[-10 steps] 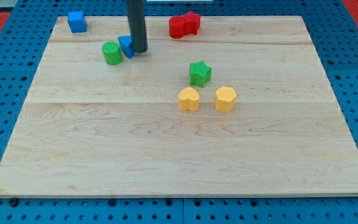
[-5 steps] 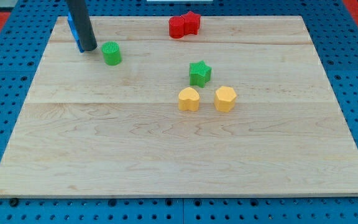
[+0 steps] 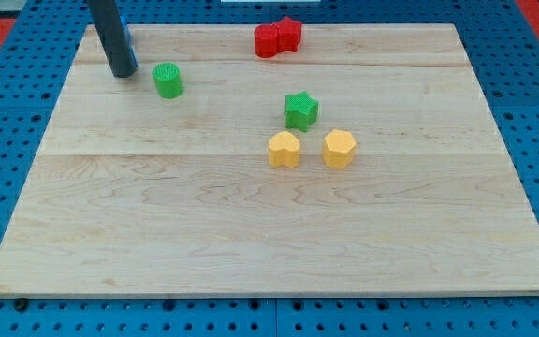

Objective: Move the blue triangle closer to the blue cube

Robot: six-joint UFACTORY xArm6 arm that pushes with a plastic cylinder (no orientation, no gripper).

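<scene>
My tip [image 3: 123, 72] — a bare rod, grasping nothing — rests near the view's top-left; a blue sliver [image 3: 129, 37] shows behind it; green cylinder [image 3: 167, 80] just right.

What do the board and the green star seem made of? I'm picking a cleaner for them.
The board looks like pale unpainted wood: grain lines and plank seams show, finish matte. The green star looks like plastic, possibly 3D-printed: uniform saturated colour, faint ridges on its sides.

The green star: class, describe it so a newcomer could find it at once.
Start at the wooden board and look just right of its centre. Above two yellow blocks sits the green star. The only other green block, near my tip, is round.
</scene>
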